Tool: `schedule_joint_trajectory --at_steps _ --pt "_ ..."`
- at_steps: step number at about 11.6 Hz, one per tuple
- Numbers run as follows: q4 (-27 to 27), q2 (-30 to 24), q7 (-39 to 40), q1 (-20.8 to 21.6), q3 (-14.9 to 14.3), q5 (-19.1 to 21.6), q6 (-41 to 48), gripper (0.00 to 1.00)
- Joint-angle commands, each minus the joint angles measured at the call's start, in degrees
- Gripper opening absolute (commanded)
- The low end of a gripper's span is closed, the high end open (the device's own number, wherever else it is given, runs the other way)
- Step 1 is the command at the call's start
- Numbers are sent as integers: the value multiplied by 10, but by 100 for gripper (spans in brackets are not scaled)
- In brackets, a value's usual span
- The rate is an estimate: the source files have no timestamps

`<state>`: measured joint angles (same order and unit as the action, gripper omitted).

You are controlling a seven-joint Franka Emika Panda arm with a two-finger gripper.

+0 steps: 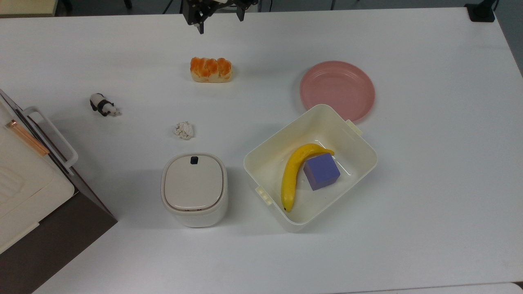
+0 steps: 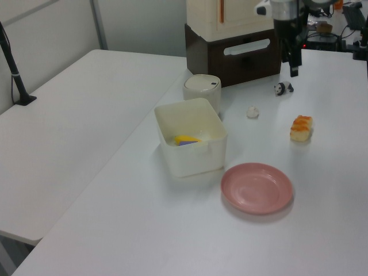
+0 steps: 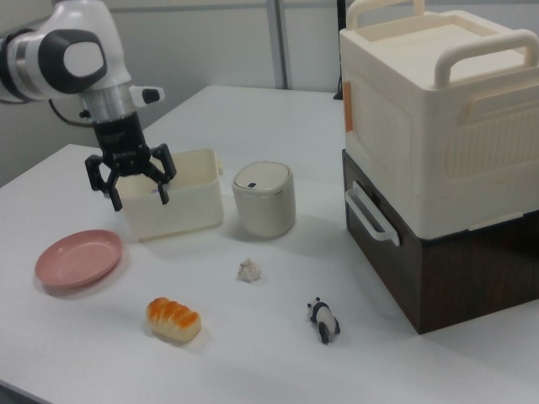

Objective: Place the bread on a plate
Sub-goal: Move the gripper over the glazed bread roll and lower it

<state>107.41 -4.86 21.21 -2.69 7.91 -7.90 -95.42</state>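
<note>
Nothing of the task is done yet. The bread [image 1: 211,69] lies on the bare table [image 1: 429,163], untouched, well apart from the empty pink plate [image 1: 337,90], which sits to its right in the top view, just beside the cream bin [image 1: 310,165]. The gripper [image 3: 136,182] hangs above the table with fingers spread, holding nothing, near the bread but not over it. Remaining, by my judgement: descend, grasp, carry, release on plate.
</note>
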Motion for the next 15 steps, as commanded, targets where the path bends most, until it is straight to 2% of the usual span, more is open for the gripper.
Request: schedule_joint_trajectory --at_steps 1,3,6,8,13,15 --pt "96 -30 36 29 -9 -60 -30 91" --pt "120 2 45 54 -8 -114 -30 91" --pt "130 49 47 75 -6 -151 -38 95" --pt "143 60 86 78 -4 -193 -39 97" --pt "178 77 150 86 -4 -252 -39 97" --pt "191 80 172 85 5 -273 -43 97"
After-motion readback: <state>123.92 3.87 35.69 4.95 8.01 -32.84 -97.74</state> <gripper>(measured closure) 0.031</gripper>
